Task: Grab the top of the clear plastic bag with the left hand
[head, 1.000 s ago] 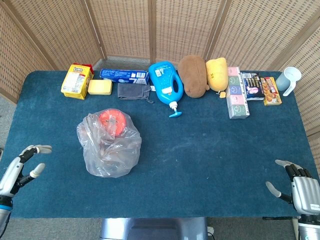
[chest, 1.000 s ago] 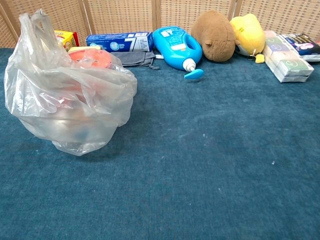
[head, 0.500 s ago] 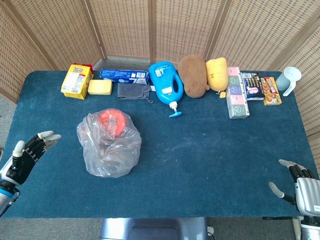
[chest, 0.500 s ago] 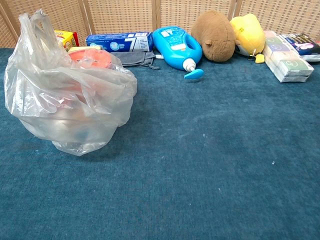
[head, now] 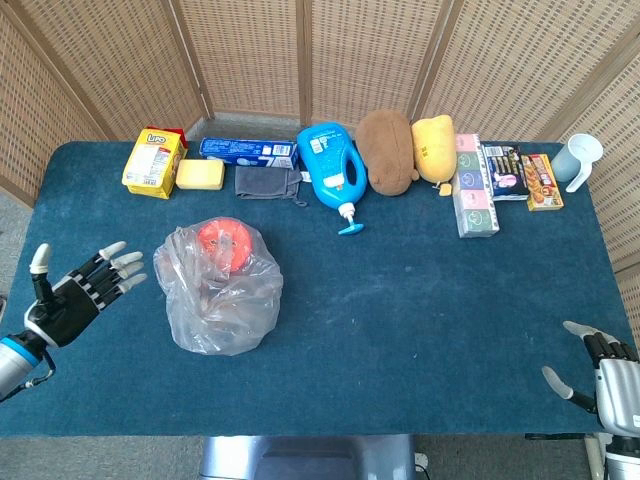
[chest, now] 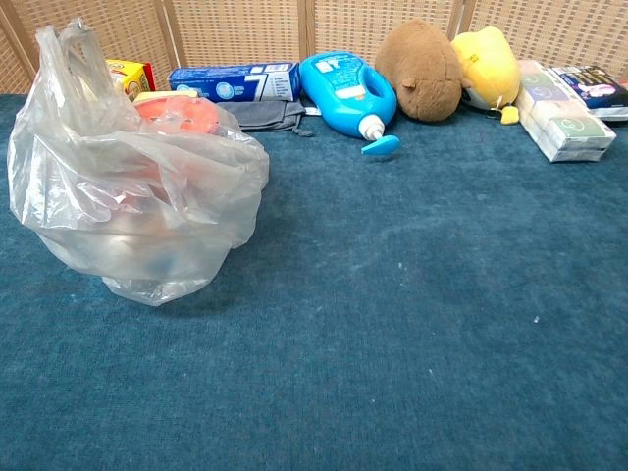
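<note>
A clear plastic bag (head: pixel 219 288) stands on the blue table (head: pixel 400 300), left of centre, with an orange object (head: pixel 223 243) inside it. In the chest view the bag (chest: pixel 132 177) fills the left side, and its bunched top (chest: pixel 74 44) rises to the upper left corner. My left hand (head: pixel 75 297) hovers left of the bag with its fingers spread, holding nothing and not touching the bag. My right hand (head: pixel 605 375) sits at the lower right corner of the head view, fingers apart and empty. Neither hand shows in the chest view.
Along the table's far edge lie a yellow box (head: pixel 153 162), a yellow sponge (head: pixel 199 174), a blue toothpaste box (head: pixel 247 150), a grey cloth (head: pixel 266 181), a blue detergent bottle (head: pixel 333 172), two plush toys (head: pixel 405 148), packets (head: pixel 490 178) and a cup (head: pixel 581 158).
My left hand has risen and moved right toward the bag, its fingers spreading wider. My right hand has barely moved at the frame's corner. The bag has not moved.
</note>
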`<action>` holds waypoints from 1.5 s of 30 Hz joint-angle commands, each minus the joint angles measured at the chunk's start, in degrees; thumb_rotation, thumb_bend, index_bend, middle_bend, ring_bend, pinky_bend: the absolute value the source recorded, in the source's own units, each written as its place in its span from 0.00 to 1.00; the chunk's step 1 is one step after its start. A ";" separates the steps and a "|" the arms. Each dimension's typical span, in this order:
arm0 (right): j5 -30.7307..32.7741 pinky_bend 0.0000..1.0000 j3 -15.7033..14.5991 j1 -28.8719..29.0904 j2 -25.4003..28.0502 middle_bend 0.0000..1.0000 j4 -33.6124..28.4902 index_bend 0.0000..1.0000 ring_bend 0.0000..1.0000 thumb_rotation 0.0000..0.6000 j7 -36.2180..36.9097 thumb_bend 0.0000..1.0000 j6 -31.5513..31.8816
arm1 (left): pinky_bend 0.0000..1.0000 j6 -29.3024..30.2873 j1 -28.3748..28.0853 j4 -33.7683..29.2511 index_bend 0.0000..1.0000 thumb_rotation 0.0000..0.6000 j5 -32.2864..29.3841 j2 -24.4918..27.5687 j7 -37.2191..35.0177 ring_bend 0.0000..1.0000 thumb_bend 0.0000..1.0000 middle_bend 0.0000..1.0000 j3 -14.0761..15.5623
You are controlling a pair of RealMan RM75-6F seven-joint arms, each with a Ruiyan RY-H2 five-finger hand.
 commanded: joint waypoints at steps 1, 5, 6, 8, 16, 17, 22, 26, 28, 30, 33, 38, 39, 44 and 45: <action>-0.02 0.28 -0.12 -0.25 0.07 0.32 -0.19 0.24 0.31 0.00 -0.19 0.25 0.23 | 0.11 0.81 -2.83 3.23 0.14 0.05 2.78 -1.88 -6.32 0.14 0.10 0.23 2.21; -0.13 0.28 -0.17 -0.51 0.34 0.32 -0.68 0.24 0.31 0.00 -0.61 0.25 0.62 | 0.13 3.01 -4.29 5.38 0.09 0.05 3.73 -3.49 -14.49 0.13 0.10 0.22 3.77; -0.20 0.28 -0.18 -0.56 0.39 0.32 -0.78 0.24 0.31 0.00 -0.71 0.25 0.74 | 0.13 3.57 -4.53 5.75 0.09 0.05 3.89 -3.76 -16.33 0.13 0.10 0.22 4.10; -0.40 0.28 -0.18 -0.67 0.49 0.32 -1.09 0.24 0.30 0.00 -0.95 0.25 1.04 | 0.13 4.89 -5.06 6.89 0.07 0.06 4.35 -4.42 -20.17 0.12 0.10 0.21 4.96; -0.64 0.28 -0.28 -0.78 0.60 0.32 -1.76 0.24 0.30 0.00 -1.58 0.25 1.15 | 0.15 6.52 -7.07 9.82 0.04 0.05 4.80 -6.17 -26.79 0.10 0.09 0.20 7.71; -0.71 0.28 -0.29 -0.78 0.59 0.32 -1.83 0.24 0.30 0.00 -1.65 0.25 1.18 | 0.15 6.68 -7.47 10.15 0.04 0.05 4.95 -6.47 -27.48 0.10 0.09 0.20 8.11; -0.68 0.28 -0.28 -0.94 0.66 0.32 -1.98 0.24 0.30 0.00 -1.81 0.25 1.34 | 0.16 6.61 -8.93 10.85 0.04 0.05 5.09 -7.70 -29.33 0.10 0.10 0.20 9.73; -0.50 0.28 -0.32 -1.24 0.72 0.32 -1.88 0.24 0.31 0.00 -1.59 0.25 1.57 | 0.16 6.76 -9.69 11.20 0.04 0.05 4.79 -8.51 -29.74 0.10 0.10 0.19 10.90; -0.51 0.28 -0.36 -1.31 0.76 0.32 -1.79 0.24 0.31 0.00 -1.48 0.25 1.58 | 0.16 6.46 -10.25 11.27 0.04 0.05 4.40 -8.85 -29.76 0.10 0.10 0.19 11.26; -0.57 0.28 -0.36 -1.33 0.79 0.32 -1.75 0.24 0.30 0.00 -1.37 0.25 1.61 | 0.16 5.99 -11.00 11.14 0.04 0.05 3.96 -9.03 -29.67 0.10 0.10 0.19 11.44; -0.73 0.28 -0.38 -1.38 0.83 0.32 -1.74 0.24 0.31 0.00 -1.30 0.25 1.73 | 0.16 5.42 -12.36 10.78 0.04 0.05 3.63 -9.13 -29.43 0.10 0.10 0.19 11.43; -0.59 0.28 -0.57 -1.86 0.80 0.32 -1.54 0.24 0.31 0.00 -0.93 0.25 2.05 | 0.17 3.37 -15.33 10.15 0.04 0.05 2.52 -9.37 -29.51 0.10 0.10 0.19 11.10; -0.58 0.28 -0.60 -1.94 0.80 0.32 -1.49 0.24 0.30 0.00 -0.90 0.25 2.12 | 0.17 2.97 -15.79 10.09 0.04 0.05 2.30 -9.44 -29.56 0.10 0.10 0.19 11.04; -0.74 0.28 -0.64 -2.25 0.95 0.32 -1.29 0.24 0.31 0.00 -0.67 0.25 2.56 | 0.17 -0.19 -19.07 9.52 0.04 0.05 0.93 -10.03 -29.90 0.10 0.10 0.19 10.49; -0.80 0.28 -0.64 -2.29 0.97 0.32 -1.27 0.24 0.31 0.00 -0.64 0.25 2.66 | 0.17 -0.65 -19.54 9.38 0.04 0.05 0.70 -10.13 -29.91 0.10 0.10 0.19 10.39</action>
